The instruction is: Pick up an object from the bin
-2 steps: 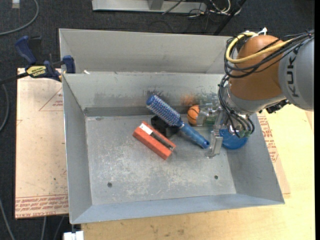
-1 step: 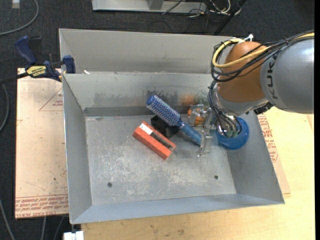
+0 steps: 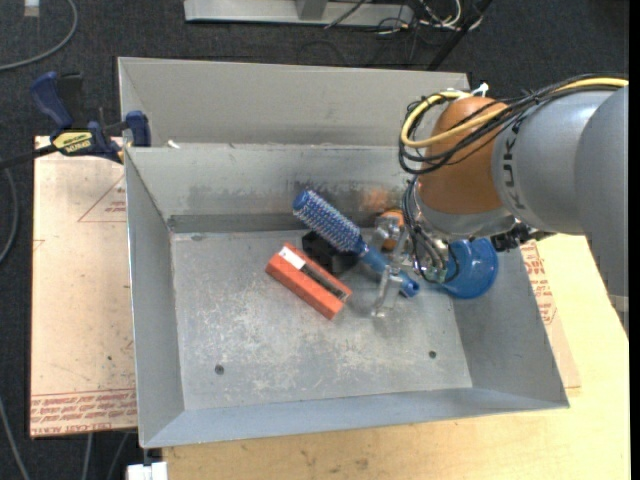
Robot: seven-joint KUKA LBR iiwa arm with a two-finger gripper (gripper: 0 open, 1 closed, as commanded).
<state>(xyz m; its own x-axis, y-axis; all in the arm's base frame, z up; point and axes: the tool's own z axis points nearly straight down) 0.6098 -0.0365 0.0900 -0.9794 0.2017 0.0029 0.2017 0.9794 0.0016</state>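
Note:
My gripper [image 3: 392,286] hangs low in the right middle of the bin, right at the handle end of a blue hairbrush [image 3: 327,220]. The brush lies slantwise, with its bristled head up and to the left and its handle running down under the gripper. A small black thing [image 3: 322,251] lies under the brush. Just left of the gripper, an orange-red oblong block [image 3: 308,282] with a white end lies flat on the bin floor. A round blue thing [image 3: 470,266] sits to the right, partly hidden behind the wrist.
The arm with its orange cover and yellow cables reaches in over the bin's right wall. The bin's sloping walls rise on every side, the right one close to the round blue thing.

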